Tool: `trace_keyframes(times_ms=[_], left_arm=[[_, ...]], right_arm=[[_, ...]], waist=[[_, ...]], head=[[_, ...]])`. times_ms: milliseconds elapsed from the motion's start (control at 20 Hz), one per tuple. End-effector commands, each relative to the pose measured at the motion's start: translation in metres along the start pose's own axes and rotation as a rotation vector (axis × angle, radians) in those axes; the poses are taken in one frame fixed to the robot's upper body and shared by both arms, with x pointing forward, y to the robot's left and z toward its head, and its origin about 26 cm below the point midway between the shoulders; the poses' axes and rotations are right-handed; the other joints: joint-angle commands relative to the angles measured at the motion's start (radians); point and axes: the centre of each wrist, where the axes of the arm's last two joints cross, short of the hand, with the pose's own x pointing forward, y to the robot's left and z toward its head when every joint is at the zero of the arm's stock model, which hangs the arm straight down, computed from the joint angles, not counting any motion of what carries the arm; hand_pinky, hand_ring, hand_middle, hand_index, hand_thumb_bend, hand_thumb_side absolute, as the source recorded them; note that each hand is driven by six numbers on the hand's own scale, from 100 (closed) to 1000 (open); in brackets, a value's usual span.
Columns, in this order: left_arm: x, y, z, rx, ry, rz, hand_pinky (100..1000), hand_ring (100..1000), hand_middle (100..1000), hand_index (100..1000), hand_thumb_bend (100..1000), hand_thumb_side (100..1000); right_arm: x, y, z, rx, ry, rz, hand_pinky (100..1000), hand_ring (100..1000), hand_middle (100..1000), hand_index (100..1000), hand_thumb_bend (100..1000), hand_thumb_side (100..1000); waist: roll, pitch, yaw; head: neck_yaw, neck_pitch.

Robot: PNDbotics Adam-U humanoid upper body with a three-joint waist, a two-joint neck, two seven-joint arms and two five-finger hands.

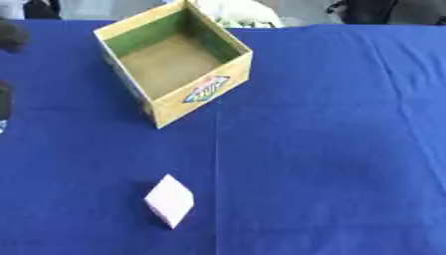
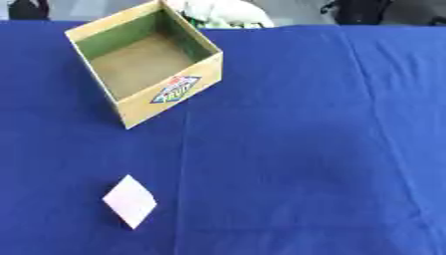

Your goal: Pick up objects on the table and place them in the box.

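Observation:
An open cardboard box stands at the back left of the blue table, turned corner-on, with a colourful label on its near wall. Nothing shows inside it. A small pale pink block lies on the cloth in front of the box, near the table's front edge. At the far left edge of the left eye view there are dark parts that look like my left arm or hand, well apart from both the box and the block. My right hand shows in no view.
The blue cloth covers the whole table, with a crease running forward from the box. Beyond the far edge are a white shape and dark shapes.

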Motion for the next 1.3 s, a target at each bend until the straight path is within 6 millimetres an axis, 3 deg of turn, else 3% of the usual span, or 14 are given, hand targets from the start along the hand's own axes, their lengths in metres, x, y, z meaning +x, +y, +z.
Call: trace_keyframes(times_ms=[50, 250, 500, 1300], left_arm=[[0.005, 0.009, -0.011, -0.110, -0.041, -0.035, 619, 696, 684, 844, 100, 521], [0.010, 0.009, -0.029, -0.268, -0.047, -0.077, 640, 719, 701, 854, 100, 531], [0.016, -0.004, -0.043, -0.443, -0.086, -0.076, 651, 737, 723, 861, 100, 586], [0.032, -0.033, -0.072, -0.694, -0.208, -0.091, 675, 759, 743, 877, 100, 680]], right_arm=[[0.006, -0.006, -0.007, -0.006, -0.037, 0.018, 502, 740, 624, 767, 100, 1000], [0.005, -0.006, -0.007, 0.004, -0.038, 0.020, 501, 740, 624, 767, 100, 1000], [0.004, -0.005, -0.007, 0.015, -0.037, 0.020, 500, 741, 623, 767, 100, 1000], [0.002, -0.003, -0.005, 0.036, -0.032, 0.015, 499, 741, 623, 767, 100, 1000]], waist=[[0.003, -0.022, 0.000], [0.008, -0.027, 0.002], [0.014, -0.031, 0.002], [0.016, -0.046, 0.005]], head=[[0.003, 0.005], [0.002, 0.013], [0.000, 0.021], [0.001, 0.035]])
